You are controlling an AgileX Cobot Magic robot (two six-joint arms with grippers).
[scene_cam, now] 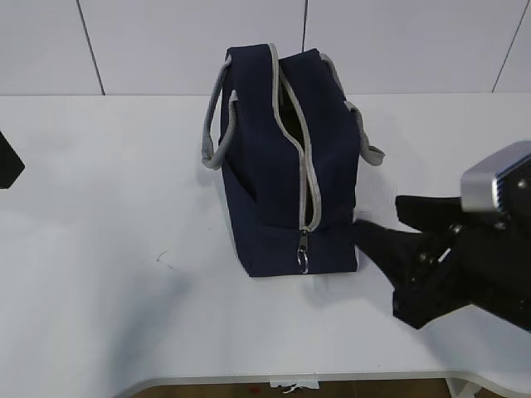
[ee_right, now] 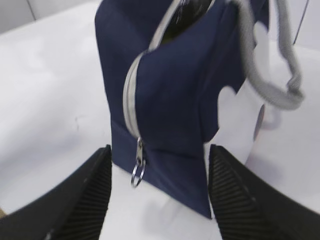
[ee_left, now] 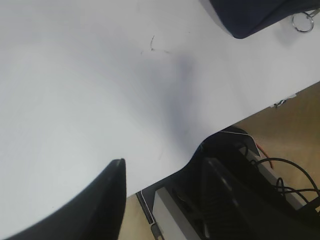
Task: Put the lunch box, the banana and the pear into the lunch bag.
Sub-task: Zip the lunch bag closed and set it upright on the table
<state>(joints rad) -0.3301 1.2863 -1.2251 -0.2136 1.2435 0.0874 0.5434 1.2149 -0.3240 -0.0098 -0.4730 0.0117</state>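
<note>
The navy lunch bag (scene_cam: pixel 278 157) stands upright mid-table, its grey-trimmed zipper parted at the top and its pull ring (scene_cam: pixel 304 262) hanging at the near end. My right gripper (scene_cam: pixel 377 214) is open, low by the bag's near right corner. In the right wrist view the right gripper (ee_right: pixel 159 150) has a finger on either side of the lunch bag (ee_right: pixel 170 90), holding nothing. My left gripper (ee_left: pixel 162 160) is open and empty above the table's front edge, with the bag's corner (ee_left: pixel 250 17) far off. The lunch box, the banana and the pear are out of view.
The bag's grey handles (scene_cam: pixel 214 124) hang out to both sides. A black part of the left arm (scene_cam: pixel 8 162) shows at the table's left edge. The white table (scene_cam: pixel 108 274) ends in a front edge (ee_left: pixel 235 117), with cables and equipment below it.
</note>
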